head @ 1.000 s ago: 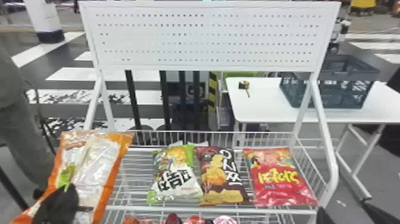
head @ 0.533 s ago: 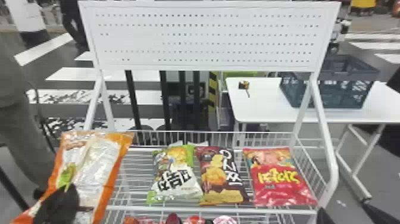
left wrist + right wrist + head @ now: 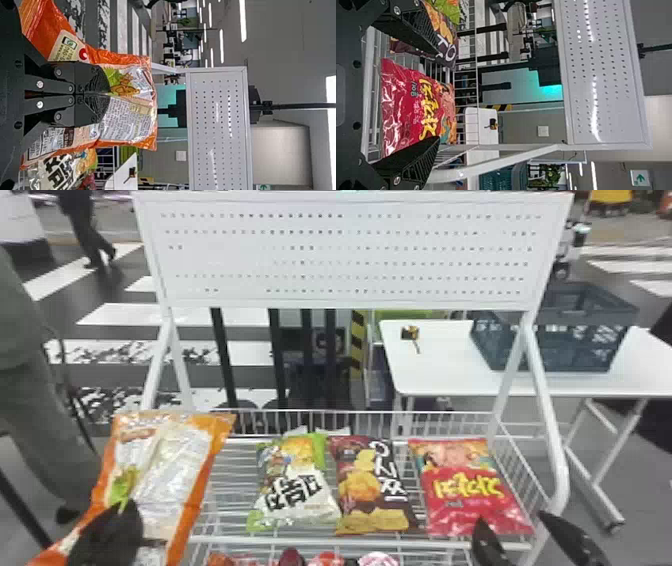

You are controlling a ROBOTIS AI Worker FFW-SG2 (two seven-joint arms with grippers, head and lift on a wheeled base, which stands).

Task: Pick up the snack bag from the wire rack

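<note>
Wire rack (image 3: 325, 542), lower centre of the head view. Lower left: left gripper (image 3: 107, 94), fingers closed on the orange snack bag (image 3: 172, 470), which leans at the rack's left end. Lower right: right gripper (image 3: 511, 517), fingers well apart, holding nothing. The bag is presumably light, soft and slippery, its contents crushable; a flat, gentle pinch on its lower body should suit. Farther, upper right: dark crate (image 3: 545, 352) on a white table (image 3: 435, 375).

Four snack bags (image 3: 175, 455) (plus half-hidden items (image 3: 327, 560) below) — one wire rack (image 3: 350, 542), one crate (image 3: 540, 352), one table (image 3: 440, 372).
</note>
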